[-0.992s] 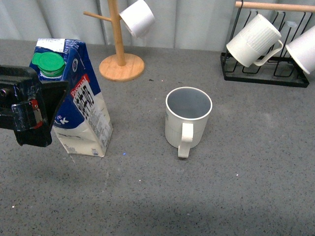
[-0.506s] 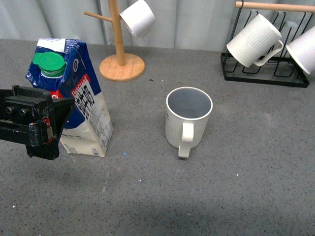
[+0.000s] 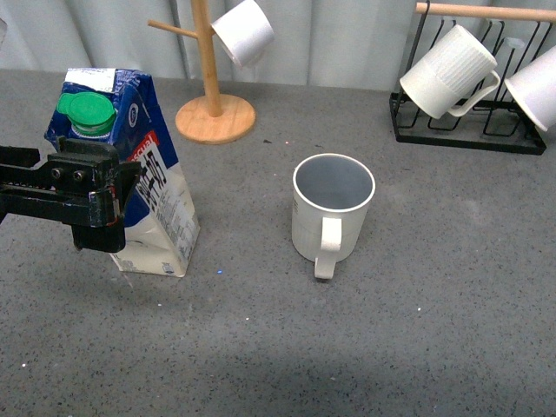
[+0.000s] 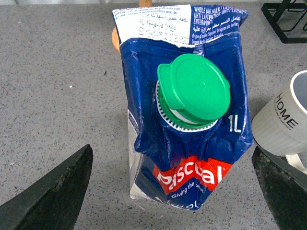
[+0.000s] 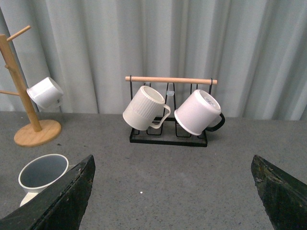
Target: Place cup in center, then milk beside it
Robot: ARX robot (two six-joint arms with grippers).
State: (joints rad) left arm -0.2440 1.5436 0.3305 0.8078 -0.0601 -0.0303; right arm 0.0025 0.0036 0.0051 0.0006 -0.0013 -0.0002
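The cup (image 3: pixel 333 213), a cream-white mug with a grey-blue inside, stands upright near the table's middle with its handle toward me. It also shows in the left wrist view (image 4: pixel 283 120) with dark lettering, and in the right wrist view (image 5: pixel 42 175). The milk (image 3: pixel 143 187), a blue and white carton with a green cap, stands left of the cup. My left gripper (image 3: pixel 95 208) is open at the carton's left side. In its wrist view (image 4: pixel 172 160) the carton (image 4: pixel 192 120) stands between the spread fingers, not touched. My right gripper (image 5: pixel 172 165) is open and empty over bare table.
A wooden mug tree (image 3: pixel 215 113) with a smooth white cup (image 3: pixel 243 32) stands at the back. A black wire rack (image 3: pixel 469 135) at the back right holds a ribbed mug (image 3: pixel 447 71) and another white mug (image 3: pixel 534 87).
My left gripper has moved to the right, up to the milk carton, and has turned. The cup and the carton have not moved.
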